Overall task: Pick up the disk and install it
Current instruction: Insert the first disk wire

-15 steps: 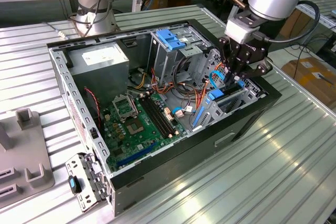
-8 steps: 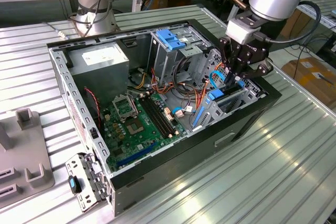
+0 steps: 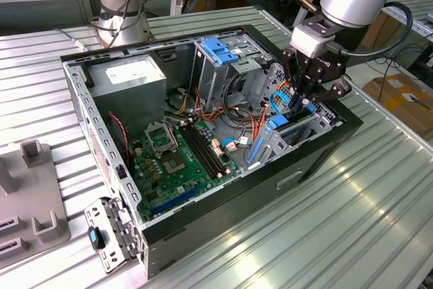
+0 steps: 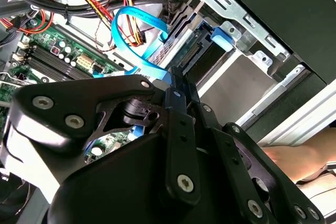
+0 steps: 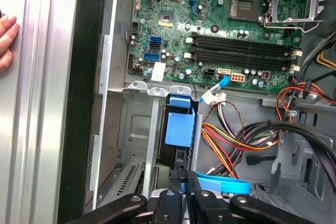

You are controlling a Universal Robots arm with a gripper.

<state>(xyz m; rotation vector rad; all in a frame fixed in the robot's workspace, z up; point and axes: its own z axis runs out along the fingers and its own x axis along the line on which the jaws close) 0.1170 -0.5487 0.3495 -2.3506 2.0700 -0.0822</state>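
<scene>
A ribbed metal table (image 3: 379, 187) carries an open computer case (image 3: 223, 208), its motherboard (image 3: 176, 160) lying flat on the floor of the case. The disk (image 3: 276, 126) stands on edge in the drive bay at the case's corner, towards the exterior view's right. The gripper (image 3: 298, 103) reaches down into that bay, and in the first wrist view its fingers (image 5: 192, 184) are drawn nearly together, pinching the disk's blue-framed edge (image 5: 178, 127). A blue cable (image 5: 226, 185) curls just beside them. A person's hand (image 5: 6, 35) rests outside the case.
</scene>
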